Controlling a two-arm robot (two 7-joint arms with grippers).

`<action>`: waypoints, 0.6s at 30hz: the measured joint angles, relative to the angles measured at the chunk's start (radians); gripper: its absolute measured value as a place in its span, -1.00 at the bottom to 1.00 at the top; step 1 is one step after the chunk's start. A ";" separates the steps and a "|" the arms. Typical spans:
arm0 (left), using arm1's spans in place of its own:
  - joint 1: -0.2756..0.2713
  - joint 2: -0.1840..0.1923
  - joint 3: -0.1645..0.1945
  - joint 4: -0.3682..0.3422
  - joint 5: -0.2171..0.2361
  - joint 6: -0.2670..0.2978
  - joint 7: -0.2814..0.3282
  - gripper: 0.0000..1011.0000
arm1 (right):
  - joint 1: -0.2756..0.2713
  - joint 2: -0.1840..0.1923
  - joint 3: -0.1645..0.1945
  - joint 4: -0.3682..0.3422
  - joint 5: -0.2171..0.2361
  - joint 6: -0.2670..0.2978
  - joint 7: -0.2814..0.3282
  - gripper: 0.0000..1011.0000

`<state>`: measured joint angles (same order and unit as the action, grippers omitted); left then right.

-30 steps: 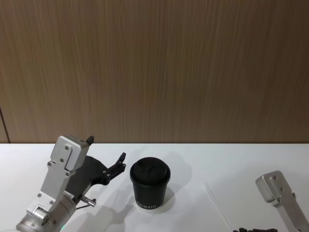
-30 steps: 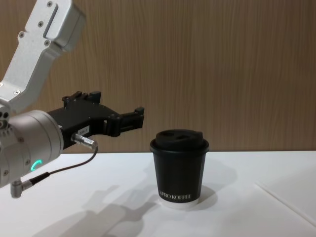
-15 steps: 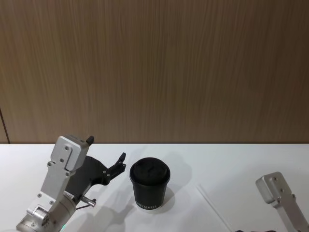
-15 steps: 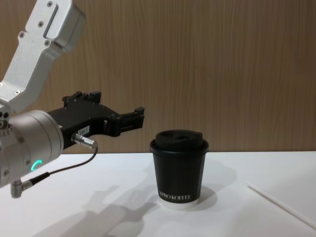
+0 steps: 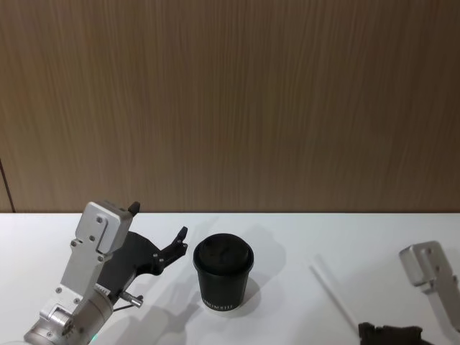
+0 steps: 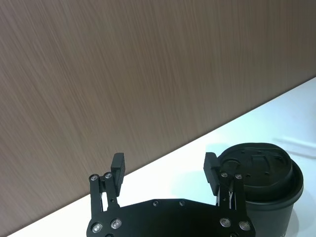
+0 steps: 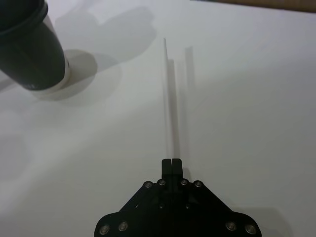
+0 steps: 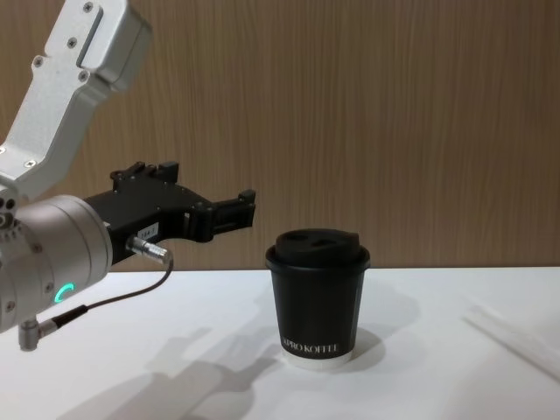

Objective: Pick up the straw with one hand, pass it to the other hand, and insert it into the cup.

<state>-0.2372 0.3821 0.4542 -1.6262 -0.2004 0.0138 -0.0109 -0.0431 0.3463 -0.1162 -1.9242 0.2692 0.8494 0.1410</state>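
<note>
Right wrist view: the right gripper (image 7: 171, 162) has its jaws pinched together on the near end of the straw (image 7: 167, 98). The straw runs out ahead, seemingly lifted just off the white table (image 7: 256, 98), apart from the black paper cup (image 7: 29, 54) on its left. Light, thin and easily crushed, the straw will likely wobble, so a gentle mid-length hold suits the handover. Farther off, the left gripper (image 6: 164, 165) hovers beside the cup, jaws spread wide.
</note>
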 joint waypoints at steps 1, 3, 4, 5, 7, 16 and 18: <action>0.000 0.000 0.000 0.000 0.000 0.000 0.000 0.98 | 0.001 -0.005 0.006 0.000 0.000 -0.004 -0.003 -0.99; 0.000 0.000 0.000 0.000 0.000 0.000 0.000 0.98 | 0.005 -0.016 0.019 -0.001 0.000 -0.019 -0.011 -0.99; 0.000 0.000 0.000 0.000 0.000 0.000 0.000 0.98 | 0.006 -0.020 0.023 -0.001 0.001 -0.024 -0.014 -0.99; 0.000 0.000 0.000 0.000 0.000 0.000 0.000 0.98 | 0.008 -0.024 0.028 -0.001 0.001 -0.028 -0.016 -0.99; 0.000 0.000 0.000 0.000 0.000 0.000 0.000 0.98 | 0.012 -0.035 0.041 -0.001 0.003 -0.041 -0.021 -0.99; 0.000 0.000 0.000 0.000 0.000 0.000 0.000 0.98 | 0.027 -0.080 0.094 -0.003 0.030 -0.118 -0.023 -0.99; 0.000 0.000 0.000 0.000 0.000 0.000 -0.001 0.98 | 0.029 -0.087 0.103 -0.003 0.038 -0.136 -0.019 -0.99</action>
<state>-0.2372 0.3821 0.4537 -1.6262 -0.2003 0.0139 -0.0118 -0.0138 0.2590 -0.0134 -1.9272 0.3073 0.7134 0.1218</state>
